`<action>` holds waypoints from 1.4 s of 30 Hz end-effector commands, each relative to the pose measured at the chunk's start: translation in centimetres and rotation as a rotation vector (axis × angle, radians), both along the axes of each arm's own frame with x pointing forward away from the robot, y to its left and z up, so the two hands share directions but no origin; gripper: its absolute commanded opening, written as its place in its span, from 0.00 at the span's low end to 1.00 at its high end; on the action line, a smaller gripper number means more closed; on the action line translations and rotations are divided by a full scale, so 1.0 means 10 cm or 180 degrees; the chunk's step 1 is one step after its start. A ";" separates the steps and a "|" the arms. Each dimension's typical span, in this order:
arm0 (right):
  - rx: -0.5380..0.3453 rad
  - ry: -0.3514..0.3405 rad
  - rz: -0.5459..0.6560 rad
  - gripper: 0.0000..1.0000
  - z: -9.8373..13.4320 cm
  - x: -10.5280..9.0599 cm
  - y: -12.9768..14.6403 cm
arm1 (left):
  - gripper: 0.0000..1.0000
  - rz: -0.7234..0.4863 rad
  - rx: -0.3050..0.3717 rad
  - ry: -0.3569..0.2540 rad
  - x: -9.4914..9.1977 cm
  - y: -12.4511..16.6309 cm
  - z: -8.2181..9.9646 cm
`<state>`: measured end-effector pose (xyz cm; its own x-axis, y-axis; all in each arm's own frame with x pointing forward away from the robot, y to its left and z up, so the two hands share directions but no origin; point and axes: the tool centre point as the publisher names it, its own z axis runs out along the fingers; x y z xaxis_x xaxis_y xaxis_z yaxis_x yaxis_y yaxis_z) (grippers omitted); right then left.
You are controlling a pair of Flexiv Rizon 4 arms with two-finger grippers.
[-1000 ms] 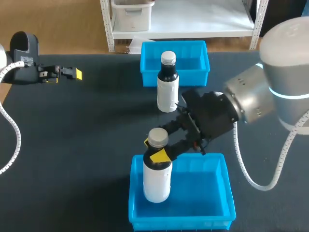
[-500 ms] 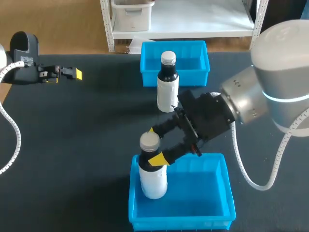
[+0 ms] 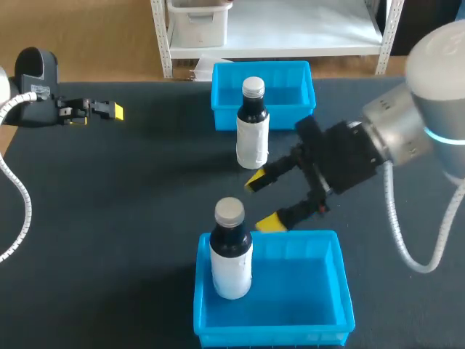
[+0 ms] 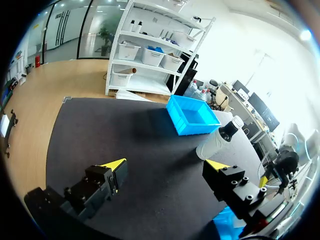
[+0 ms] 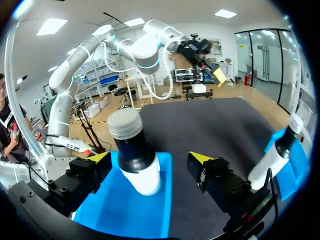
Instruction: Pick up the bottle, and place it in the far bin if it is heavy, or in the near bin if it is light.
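The bottle [image 3: 231, 251], white with a dark neck and a grey cap, stands upright in the near bin [image 3: 320, 291], toward that bin's left side, with nothing gripping it. The near bin is blue and sits at the near edge of the counter [image 3: 131, 218], about midway along it.

The right tool [image 3: 263, 201] hangs just beyond the bin's far rim, to the right of the bottle's cap. Its yellow-tipped fingers are spread wide and pinch nothing. In the right wrist view the bottle stands ahead of this tool, in line with the gap between its fingers, and the head view shows it touching neither. The right arm comes in from the counter's right side.

A second bottle [image 3: 252, 123], also white with a dark neck, stands upright on the counter just in front of the far bin [image 3: 294, 98], which is blue and lies at the far edge.

The left tool [image 4: 166, 165] is well apart from all this, near the far left corner, its fingers spread with nothing between them.
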<state>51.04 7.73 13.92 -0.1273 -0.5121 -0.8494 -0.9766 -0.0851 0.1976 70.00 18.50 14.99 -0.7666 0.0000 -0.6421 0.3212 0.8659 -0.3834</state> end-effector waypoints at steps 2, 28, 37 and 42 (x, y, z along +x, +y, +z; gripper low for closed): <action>-0.0075 0.0024 -0.0321 1.00 0.05 0.29 -0.39 | 1.00 0.0000 0.0000 0.0000 0.00 0.00 0.00; 0.0048 -0.0362 -0.0639 1.00 -0.12 2.56 -0.53 | 1.00 0.0000 0.0000 0.0000 0.00 0.00 0.00; 0.0167 -0.0308 -0.0517 1.00 -0.15 2.69 -0.39 | 1.00 0.0000 0.0000 0.0000 0.00 0.00 0.00; 0.0191 -0.0275 -0.0495 1.00 -0.18 2.72 -0.29 | 1.00 0.0000 0.0000 0.0000 0.00 0.00 0.00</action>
<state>77.21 4.27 12.51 -0.1254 -0.4411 -0.8887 -0.9913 0.0927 0.0939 70.00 18.50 14.99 -0.7666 0.0000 -0.6422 0.3212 0.8659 -0.3834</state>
